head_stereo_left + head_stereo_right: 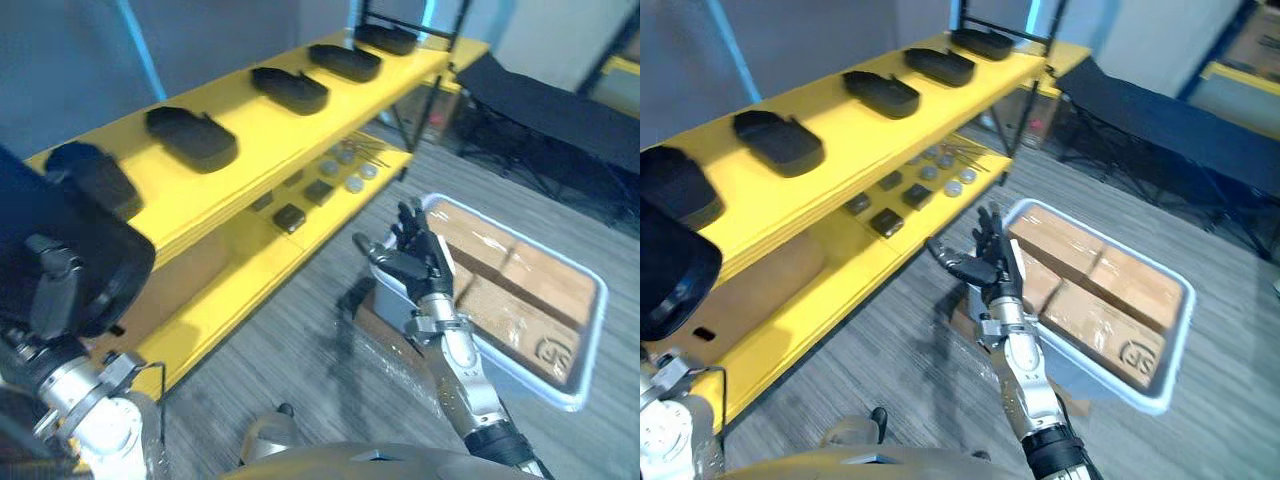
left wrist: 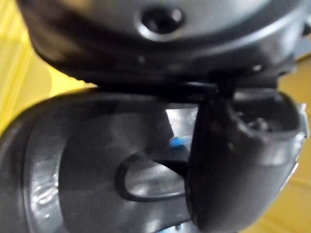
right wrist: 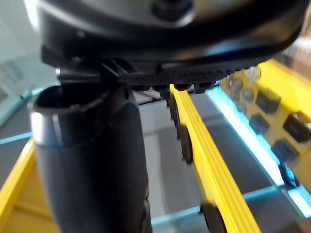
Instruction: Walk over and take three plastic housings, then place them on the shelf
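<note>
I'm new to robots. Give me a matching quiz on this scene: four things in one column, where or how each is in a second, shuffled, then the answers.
Things:
1. left hand
2. right hand
3. boxes
4. silver discs

Place or state:
A. in the white tray
B. open, holding nothing
C. on the lower shelf
D. shut on a black housing

Pairs: 1-D, 2-B, 3-A, 4-C
</note>
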You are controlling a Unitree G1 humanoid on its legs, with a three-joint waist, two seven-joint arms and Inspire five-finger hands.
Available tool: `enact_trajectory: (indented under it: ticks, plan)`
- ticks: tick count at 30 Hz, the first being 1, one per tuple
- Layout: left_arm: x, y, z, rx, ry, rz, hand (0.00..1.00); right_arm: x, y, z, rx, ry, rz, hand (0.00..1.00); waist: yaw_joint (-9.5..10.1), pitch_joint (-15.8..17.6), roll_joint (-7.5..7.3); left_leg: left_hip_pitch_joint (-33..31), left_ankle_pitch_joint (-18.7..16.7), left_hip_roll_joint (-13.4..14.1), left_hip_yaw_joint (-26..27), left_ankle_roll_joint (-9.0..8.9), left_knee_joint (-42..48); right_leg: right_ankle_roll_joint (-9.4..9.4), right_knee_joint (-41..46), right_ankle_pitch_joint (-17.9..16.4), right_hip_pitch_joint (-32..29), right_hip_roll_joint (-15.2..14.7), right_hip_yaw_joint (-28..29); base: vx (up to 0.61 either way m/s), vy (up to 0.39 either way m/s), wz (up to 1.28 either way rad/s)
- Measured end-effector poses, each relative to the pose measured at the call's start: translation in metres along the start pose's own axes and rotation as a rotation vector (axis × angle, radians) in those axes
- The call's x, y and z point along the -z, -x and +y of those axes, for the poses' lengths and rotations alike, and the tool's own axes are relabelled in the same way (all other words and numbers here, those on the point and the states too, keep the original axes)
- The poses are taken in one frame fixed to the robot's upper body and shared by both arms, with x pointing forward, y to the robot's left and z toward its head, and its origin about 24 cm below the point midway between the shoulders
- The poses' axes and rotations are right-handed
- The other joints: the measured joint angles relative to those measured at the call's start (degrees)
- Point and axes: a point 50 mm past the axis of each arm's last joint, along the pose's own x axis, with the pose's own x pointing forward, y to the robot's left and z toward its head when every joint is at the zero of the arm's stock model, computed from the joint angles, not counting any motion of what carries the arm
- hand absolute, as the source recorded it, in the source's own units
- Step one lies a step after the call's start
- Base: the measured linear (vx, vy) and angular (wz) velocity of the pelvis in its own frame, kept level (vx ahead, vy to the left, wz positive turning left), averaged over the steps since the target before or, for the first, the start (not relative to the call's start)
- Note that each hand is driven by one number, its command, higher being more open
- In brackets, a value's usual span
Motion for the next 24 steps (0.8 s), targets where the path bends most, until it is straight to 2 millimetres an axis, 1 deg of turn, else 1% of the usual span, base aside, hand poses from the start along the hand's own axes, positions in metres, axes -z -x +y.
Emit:
enact_trajectory:
  ticks: [1,2,3,4,5,6,7,8,10,11,12,13,14,15,16,17,18,19,21,22,24]
  plan:
    - [-0.001,0.001,0.009,-0.013,0.002,0.010,0.00,0.000,-0.005,0.009,-0.048,0.035,0.002,1.00,1.19,-0.19,-0.21,-0.03,-0.01,-0.40,-0.70,0.04,0.02,-0.18,0.01,-0.38,0.34,-0.21,-0.42,0.04,0.047,0.30]
    - [-0.002,0.002,0.012,-0.014,0.003,0.015,0.00,-0.001,-0.010,0.014,-0.081,0.037,-0.001,1.00,1.93,-0.30,-0.40,-0.22,-0.05,-0.62,-1.17,0.10,0.10,-0.14,0.15,-0.43,0.51,-0.29,-0.68,0.05,0.050,0.37]
    - [-0.003,0.002,0.015,-0.010,0.004,0.015,0.00,-0.002,-0.014,0.017,-0.108,0.041,-0.003,1.00,2.13,-0.39,-0.53,-0.71,-0.09,-0.96,-2.15,0.16,0.23,0.02,0.54,-0.63,0.59,-0.38,-0.93,0.04,0.044,0.52]
    - [-0.004,0.002,0.013,0.010,0.008,0.012,0.00,-0.005,-0.018,0.018,-0.120,0.049,-0.009,1.00,1.95,-0.38,-0.46,-1.81,-0.14,-1.08,-3.98,0.32,1.00,0.38,2.37,-1.79,0.29,-0.52,0.24,0.04,0.033,0.92]
    - [-0.005,0.001,0.009,0.057,0.019,0.005,0.00,-0.006,-0.019,0.017,-0.109,0.052,-0.010,1.00,1.02,-0.32,-0.36,-2.90,0.08,-1.59,-6.68,0.60,1.59,0.58,4.60,-3.66,-0.11,-0.52,3.55,0.06,0.057,1.09]
    - [-0.005,0.000,0.004,0.091,0.031,0.002,0.00,-0.006,-0.018,0.014,-0.094,0.053,-0.008,1.00,0.26,-0.40,-0.61,-3.53,0.29,-2.22,-8.49,0.61,1.97,0.64,5.51,-4.85,-0.19,-0.58,5.41,0.06,0.058,1.30]
    - [-0.005,0.000,-0.005,0.147,0.054,-0.001,0.00,-0.005,-0.017,0.008,-0.062,0.058,0.000,1.00,-0.51,-0.34,-1.03,-4.02,0.75,-3.14,-10.61,0.45,2.21,1.18,6.88,-6.34,-0.13,-0.83,6.96,0.05,0.031,1.19]
    - [-0.005,0.001,-0.012,0.212,0.070,0.002,0.00,-0.003,-0.014,-0.001,-0.026,0.068,0.020,1.00,-0.45,-0.32,-1.14,-3.99,1.43,-3.64,-12.25,0.37,1.98,1.25,8.55,-7.90,-0.21,-1.00,6.88,0.01,-0.009,1.01]
    - [-0.004,0.003,-0.017,0.273,0.075,0.007,0.00,-0.002,-0.008,-0.014,0.029,0.074,0.028,1.00,-0.47,-0.28,-0.62,-4.94,1.78,-4.11,-14.27,0.20,2.03,1.15,10.02,-9.63,0.07,-0.90,5.59,-0.01,-0.063,0.71]
    - [-0.004,0.004,-0.021,0.304,0.089,0.013,0.00,-0.002,-0.003,-0.026,0.084,0.075,0.034,1.00,-0.97,-0.13,-0.11,-5.81,2.21,-4.15,-15.29,0.38,1.60,1.05,10.21,-10.05,0.25,-0.59,3.65,-0.05,-0.111,1.06]
    - [-0.003,0.006,-0.025,0.337,0.104,0.024,0.00,-0.001,0.005,-0.040,0.148,0.078,0.042,1.00,-2.08,0.39,0.52,-6.70,2.24,-3.31,-12.55,2.27,0.63,1.15,10.02,-10.24,1.15,-0.48,0.53,-0.07,-0.106,1.18]
    - [-0.002,0.007,-0.027,0.356,0.111,0.030,0.00,-0.001,0.010,-0.048,0.183,0.080,0.044,1.00,-2.93,0.50,0.62,-7.36,2.46,-2.39,-9.69,2.62,0.43,1.37,9.96,-10.16,1.72,-0.44,-1.27,-0.07,-0.055,1.41]
    - [-0.001,0.010,-0.032,0.392,0.141,0.046,0.00,-0.002,0.020,-0.064,0.261,0.089,0.047,1.00,-4.30,1.28,1.63,-8.38,3.22,-0.41,-3.39,3.54,0.45,1.53,10.24,-10.03,2.85,-0.37,-4.26,-0.06,0.002,1.35]
    - [0.000,0.013,-0.037,0.425,0.161,0.060,0.00,-0.002,0.029,-0.077,0.332,0.098,0.051,1.00,-5.09,1.91,2.79,-9.35,3.54,1.61,3.12,3.75,0.47,1.51,10.78,-10.12,3.19,-0.50,-5.39,-0.05,0.038,1.22]
    - [0.001,0.015,-0.039,0.439,0.172,0.066,0.00,-0.003,0.034,-0.083,0.360,0.104,0.053,1.00,-5.36,2.14,3.35,-9.72,4.06,2.40,5.88,3.99,0.36,1.66,11.15,-10.34,3.18,-0.62,-5.39,-0.02,0.094,0.96]
    - [0.002,0.018,-0.044,0.456,0.188,0.075,0.00,-0.005,0.040,-0.091,0.394,0.116,0.049,1.00,-5.91,2.61,4.28,-9.85,6.18,2.98,8.76,3.69,-0.07,2.38,12.32,-11.48,2.98,-1.09,-5.03,0.00,0.109,0.64]
    - [0.002,0.021,-0.046,0.462,0.195,0.086,0.00,-0.007,0.041,-0.094,0.389,0.125,0.035,1.00,-6.19,3.26,4.99,-9.86,8.80,2.93,8.94,2.93,-0.33,2.68,14.30,-12.81,2.42,-1.78,-4.56,-0.01,0.105,0.42]
    - [0.003,0.022,-0.046,0.459,0.191,0.091,0.00,-0.008,0.040,-0.093,0.380,0.124,0.025,1.00,-6.20,3.37,4.92,-9.87,8.87,2.90,9.39,2.82,-0.30,2.53,15.24,-13.41,1.88,-2.25,-3.84,-0.03,0.084,-0.02]
    - [0.004,0.022,-0.044,0.423,0.186,0.099,0.00,-0.012,0.030,-0.075,0.277,0.107,-0.029,1.00,-6.17,4.19,4.29,-9.93,8.35,2.95,10.66,2.75,0.61,2.21,18.38,-15.38,0.12,-3.56,-1.23,-0.03,0.046,-0.25]
    - [0.004,0.022,-0.044,0.420,0.186,0.099,0.00,-0.015,0.028,-0.070,0.254,0.106,-0.047,1.00,-6.16,4.54,4.15,-10.06,8.03,2.97,10.87,2.78,1.33,2.24,19.42,-15.84,-0.23,-3.97,-0.83,-0.05,0.020,-0.24]
    - [0.004,0.022,-0.046,0.413,0.186,0.099,0.00,-0.024,0.019,-0.059,0.192,0.099,-0.106,1.00,-6.16,5.88,3.81,-11.43,5.41,3.07,11.20,3.23,6.75,2.56,23.13,-18.22,-0.91,-5.60,0.09,-0.07,0.028,-0.12]
